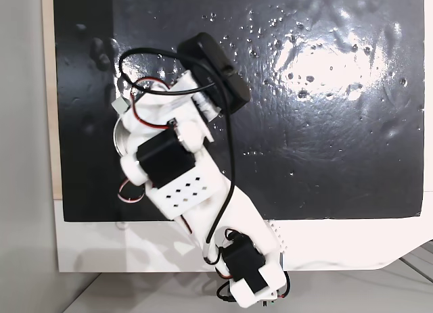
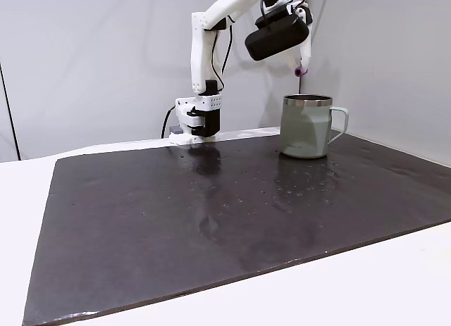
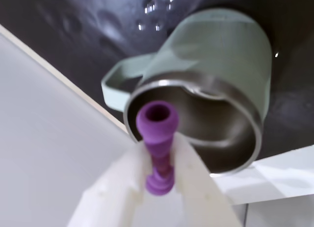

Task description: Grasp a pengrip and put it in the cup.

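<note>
Your gripper (image 3: pixel 158 161) clamped on pengrip (image 3: pixel 157 138), hovering over cup (image 3: pixel 196 114) rim. Release off-centre, pengrip could clip rim, bounce onto mat (image 2: pixel 211 213).

Setting: robot test bench in a plain indoor room.
A white arm (image 2: pixel 211 51) is fixed at the rear edge of a white table (image 2: pixel 394 284) covered by a glossy black mat (image 2: pixel 211 220). Bare pale walls (image 2: pixel 91 58) stand behind it. Exposed servo cables (image 1: pixel 226 157) run along the arm. The sparse, staged surface carries a single mug (image 2: pixel 308 125).
</note>
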